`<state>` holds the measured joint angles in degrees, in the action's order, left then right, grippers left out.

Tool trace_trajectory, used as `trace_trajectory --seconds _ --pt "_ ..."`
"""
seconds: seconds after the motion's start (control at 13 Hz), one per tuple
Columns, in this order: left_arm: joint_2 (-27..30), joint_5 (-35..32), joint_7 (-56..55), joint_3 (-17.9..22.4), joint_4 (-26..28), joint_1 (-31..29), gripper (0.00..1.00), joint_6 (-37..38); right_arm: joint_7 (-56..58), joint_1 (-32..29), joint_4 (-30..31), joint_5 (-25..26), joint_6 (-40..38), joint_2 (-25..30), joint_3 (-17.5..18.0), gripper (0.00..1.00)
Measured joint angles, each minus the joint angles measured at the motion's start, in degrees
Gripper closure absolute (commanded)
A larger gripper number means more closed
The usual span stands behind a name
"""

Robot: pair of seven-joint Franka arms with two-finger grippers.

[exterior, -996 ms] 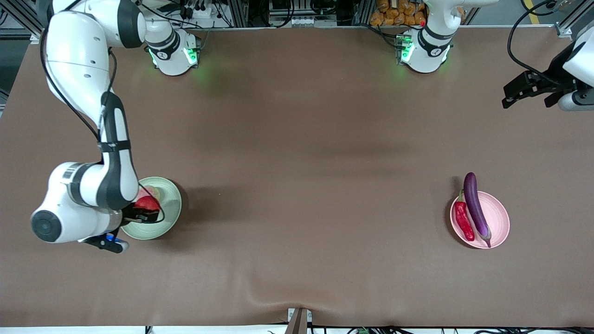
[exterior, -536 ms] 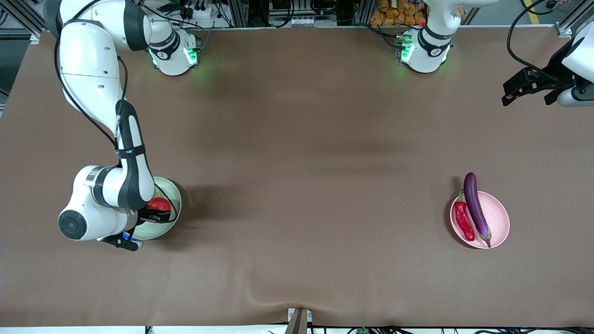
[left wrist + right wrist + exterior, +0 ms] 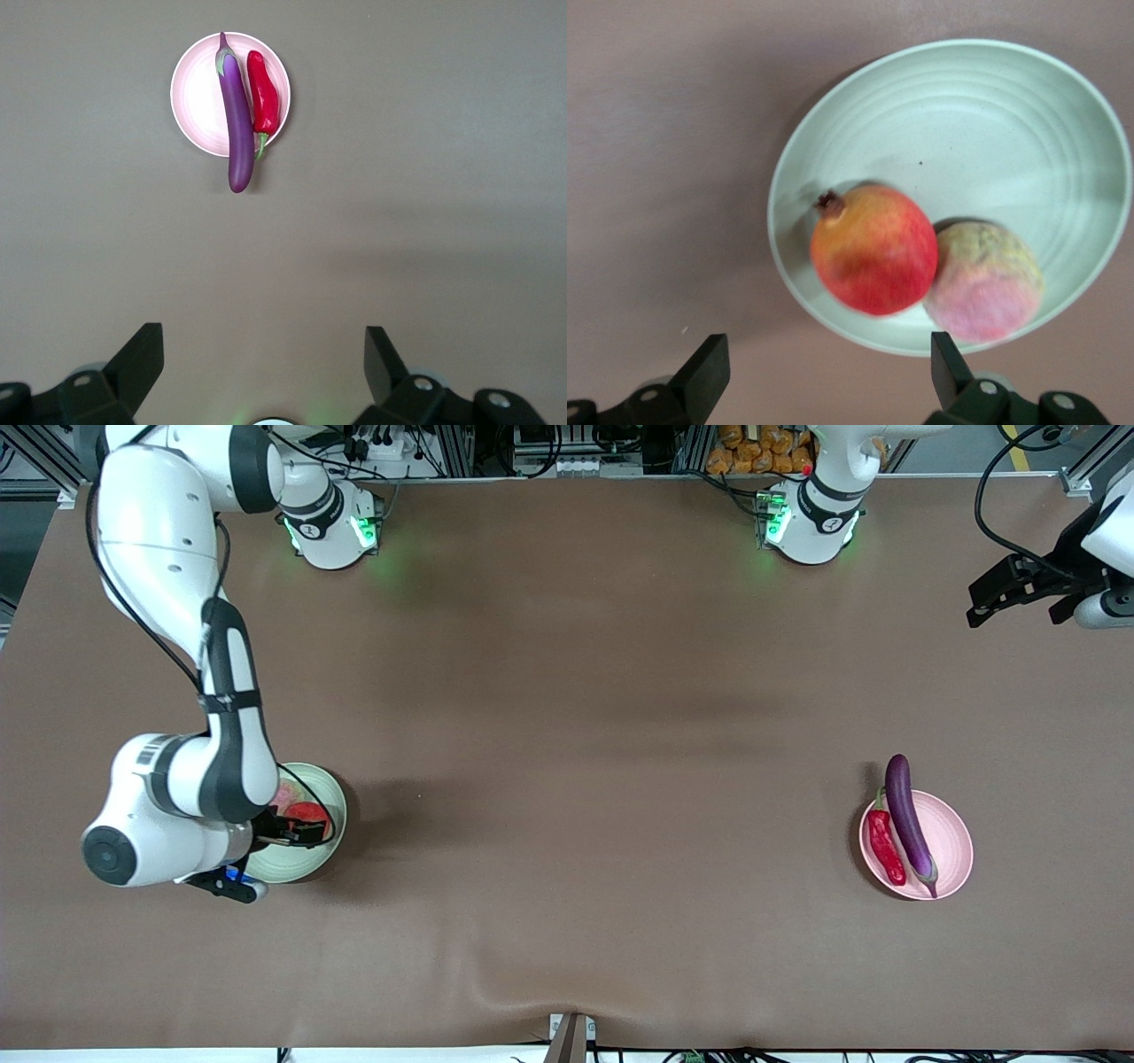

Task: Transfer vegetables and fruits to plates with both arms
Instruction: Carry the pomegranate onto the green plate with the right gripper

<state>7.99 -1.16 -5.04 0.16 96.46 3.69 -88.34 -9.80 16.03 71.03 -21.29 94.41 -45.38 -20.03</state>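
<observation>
The right gripper [image 3: 297, 831] hovers with jaws apart over the round pale green plate [image 3: 330, 841], where the red-orange apple-like fruit [image 3: 873, 249] lies touching the dull pinkish-tan peach [image 3: 983, 282]. At the left arm's end, the slim purple eggplant [image 3: 907, 822] and red chili pepper [image 3: 885, 847] lie on the pale pink plate [image 3: 952, 841]. The left gripper [image 3: 1019, 589] waits, jaws apart, over bare table. Placing looks finished; next, the right arm likely lifts straight up, clear of the fruit.
</observation>
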Motion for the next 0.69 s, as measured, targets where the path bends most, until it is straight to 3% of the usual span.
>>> trace_trajectory --seconds 0.46,0.69 --pt "0.21 0.0 0.0 0.03 -0.57 -0.05 0.0 1.2 0.02 -0.41 -11.76 0.0 -11.18 1.59 -0.53 0.0" --pt "0.2 -0.05 -0.07 0.15 -0.72 -1.52 0.0 1.23 0.02 -0.48 -13.04 0.02 -12.05 2.65 -0.77 0.0"
